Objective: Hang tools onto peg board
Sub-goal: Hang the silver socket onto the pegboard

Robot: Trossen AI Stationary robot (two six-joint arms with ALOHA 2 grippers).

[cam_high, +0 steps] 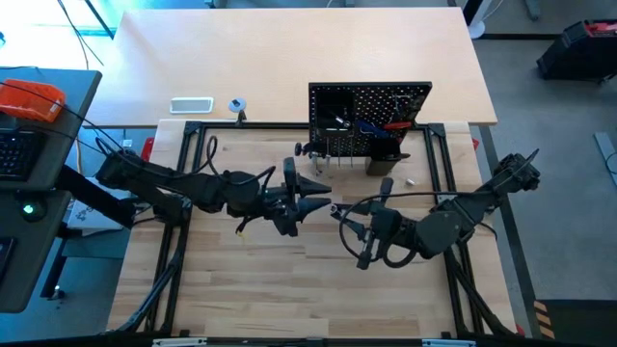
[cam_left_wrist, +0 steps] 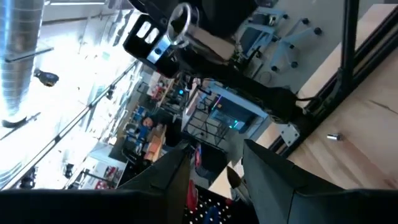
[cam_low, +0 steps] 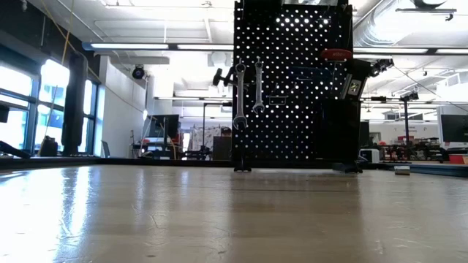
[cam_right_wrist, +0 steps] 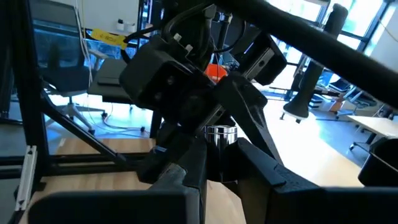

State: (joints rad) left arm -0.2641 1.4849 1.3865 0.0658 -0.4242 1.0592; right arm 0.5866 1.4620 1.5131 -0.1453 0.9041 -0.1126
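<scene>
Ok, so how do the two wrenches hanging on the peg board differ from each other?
In the low view, the longer wrench reaches lower down the board than the shorter wrench. The longer wrench also looks broader, with a bigger head at its bottom end; the shorter wrench is slimmer. Both are silver and hang upright, side by side, on the peg board.
</scene>
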